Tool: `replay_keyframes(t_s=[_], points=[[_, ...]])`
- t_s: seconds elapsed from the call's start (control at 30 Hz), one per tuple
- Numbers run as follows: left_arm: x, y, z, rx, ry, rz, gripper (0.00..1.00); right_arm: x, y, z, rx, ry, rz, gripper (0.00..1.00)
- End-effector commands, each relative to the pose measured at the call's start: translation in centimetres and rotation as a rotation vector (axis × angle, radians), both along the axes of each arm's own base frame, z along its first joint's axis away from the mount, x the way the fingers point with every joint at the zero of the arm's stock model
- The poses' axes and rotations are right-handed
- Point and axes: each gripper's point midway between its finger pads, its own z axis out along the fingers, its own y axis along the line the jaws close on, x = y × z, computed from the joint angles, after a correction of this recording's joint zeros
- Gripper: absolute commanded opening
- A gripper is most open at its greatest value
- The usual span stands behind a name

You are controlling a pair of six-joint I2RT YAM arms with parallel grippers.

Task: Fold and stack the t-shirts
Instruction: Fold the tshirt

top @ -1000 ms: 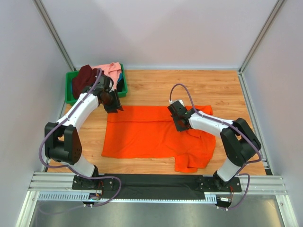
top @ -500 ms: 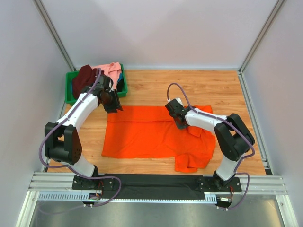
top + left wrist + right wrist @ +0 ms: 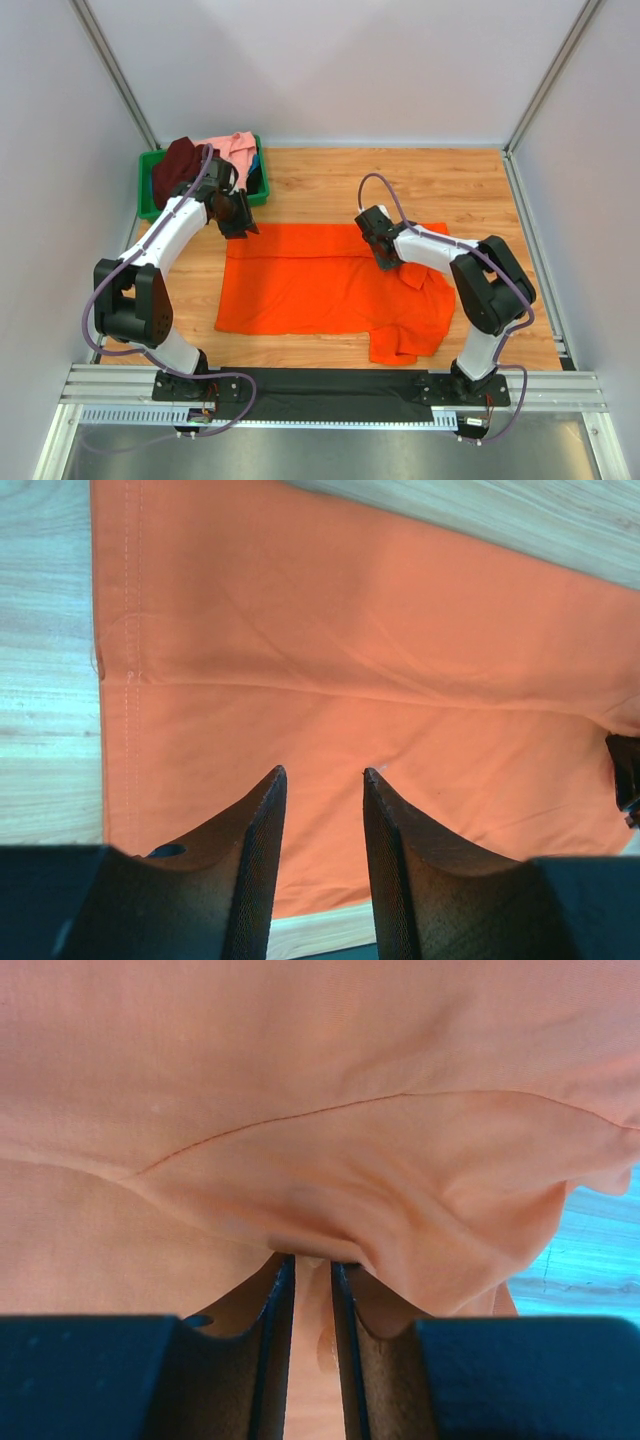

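The orange t-shirt (image 3: 300, 285) lies with its far side folded over onto its body in the middle of the surface (image 3: 430, 180), its sleeves toward 3 o'clock, so the first fold looks to be the step in hand. The right pincer (image 3: 381, 252) sits at the folded flap's inner edge, its jaws nearly closed on a pinched ridge of cloth. The left pincer (image 3: 240, 222) hangs released over the 11 o'clock corner, gripping nothing. The next move likely calls for the left to take that corner, then both to carry the far edge toward 6 o'clock. The maroon t-shirt (image 3: 175, 165) and pink t-shirt (image 3: 238, 148) wait in the green bin (image 3: 147, 205) at 10 o'clock.
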Motion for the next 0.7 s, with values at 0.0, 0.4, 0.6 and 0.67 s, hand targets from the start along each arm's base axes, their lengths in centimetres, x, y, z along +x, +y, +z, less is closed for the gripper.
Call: replay_keyframes(t_s=[0.0, 0.4, 0.6, 0.67], points=[[0.4, 0.4, 1.2, 0.009, -0.044, -0.003, 0.44, 1.7, 0.8, 0.5, 0.048, -0.031, 0.007, 0.22], [0.2, 0.6, 0.7, 0.022, -0.025, 0.009, 0.44, 2.0, 0.6, 1.0, 0.074, 0.004, -0.019, 0.0], [0.3, 0.6, 0.9, 0.016, -0.027, 0.012, 0.44, -0.4, 1.9, 3.4, 0.152, 0.135, -0.017, 0.0], [0.3, 0.5, 0.7, 0.012, -0.022, 0.012, 0.44, -1.7, 2.3, 3.4, 0.177, 0.201, -0.018, 0.0]])
